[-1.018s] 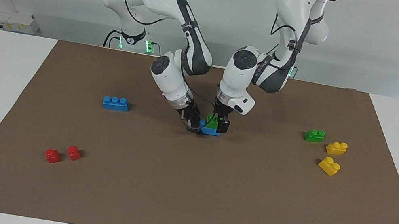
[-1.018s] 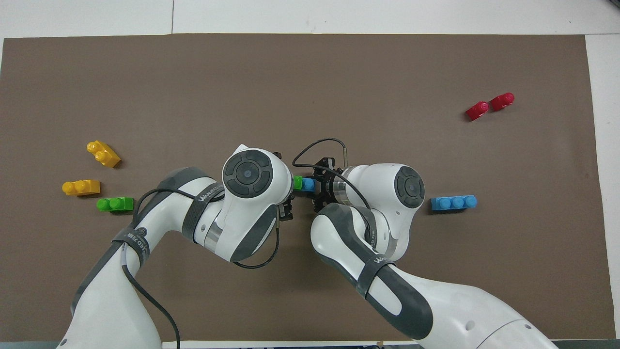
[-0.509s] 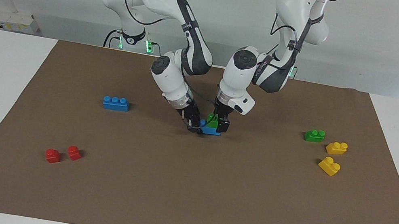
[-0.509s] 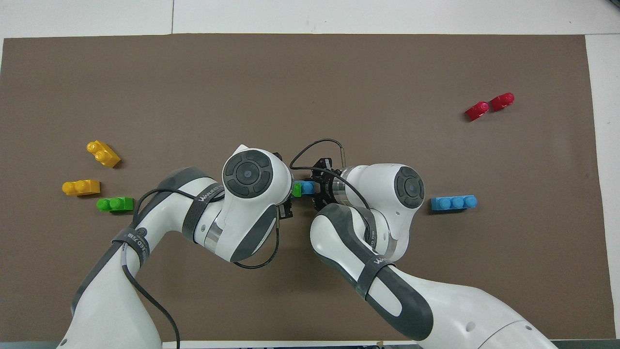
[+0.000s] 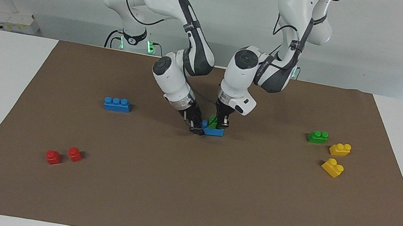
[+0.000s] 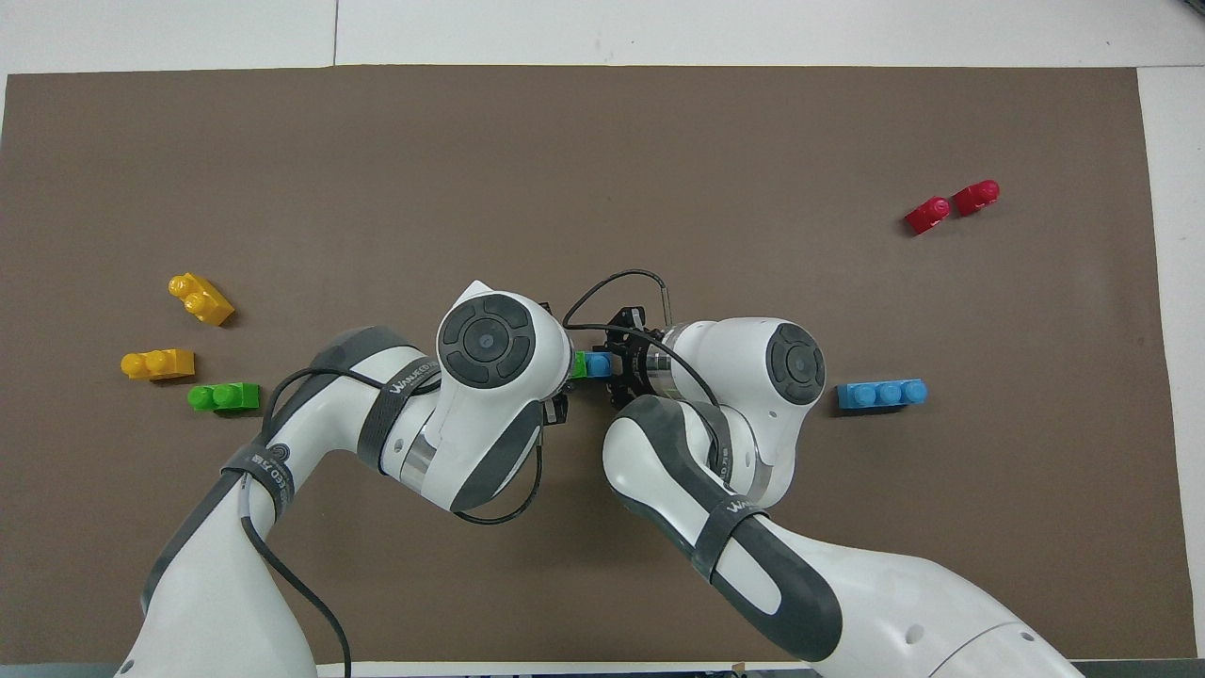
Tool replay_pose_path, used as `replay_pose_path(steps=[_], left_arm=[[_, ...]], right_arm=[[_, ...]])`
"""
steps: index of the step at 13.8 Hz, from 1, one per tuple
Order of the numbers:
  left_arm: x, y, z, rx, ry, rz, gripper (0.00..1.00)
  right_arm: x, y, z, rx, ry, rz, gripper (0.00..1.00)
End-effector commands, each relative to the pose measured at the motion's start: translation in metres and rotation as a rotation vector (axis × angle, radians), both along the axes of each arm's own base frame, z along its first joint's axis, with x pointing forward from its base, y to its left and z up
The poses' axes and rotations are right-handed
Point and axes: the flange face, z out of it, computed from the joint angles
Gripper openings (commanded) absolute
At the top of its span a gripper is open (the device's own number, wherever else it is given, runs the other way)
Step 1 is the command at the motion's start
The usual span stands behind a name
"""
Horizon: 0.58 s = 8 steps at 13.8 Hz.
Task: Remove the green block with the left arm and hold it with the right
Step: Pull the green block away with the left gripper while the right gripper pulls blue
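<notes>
Green block (image 5: 213,122): seated on blue brick (image 5: 214,131), mid-mat, on brown mat (image 5: 186,201).
Left gripper (image 5: 221,124): fingers pinching the green block from above.
Right gripper (image 5: 195,125): at the blue brick's end toward the right arm, clamped on it.
Loose green brick (image 5: 317,136) and yellow bricks (image 5: 339,149): toward the left arm's end.
Second blue brick (image 5: 116,104) and red blocks (image 5: 53,157): toward the right arm's end.
Open mat lies farther from the robots.

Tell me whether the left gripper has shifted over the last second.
No. In the facing view the left gripper has only closed its fingers on the green block on the blue block, which has stayed put.
</notes>
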Motion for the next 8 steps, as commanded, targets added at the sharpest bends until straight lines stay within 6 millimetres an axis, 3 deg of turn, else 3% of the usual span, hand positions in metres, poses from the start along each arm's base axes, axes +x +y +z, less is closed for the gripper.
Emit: replay_pose_path(steps=[1, 6, 8], left_arm=[[-0.007, 0.001, 0.007, 0.009, 0.001, -0.003, 0.00], [-0.010, 0.017, 0.048, 0.019, 0.014, -0.004, 0.00], [-0.005, 0.037, 0.070, 0.017, 0.007, -0.022, 0.00]], right_arm=[[0.009, -0.011, -0.005, 0.012, -0.004, -0.015, 0.00], [0.009, -0.012, -0.005, 0.009, -0.012, -0.006, 0.00], [0.009, -0.012, -0.005, 0.009, -0.011, -0.005, 0.00]])
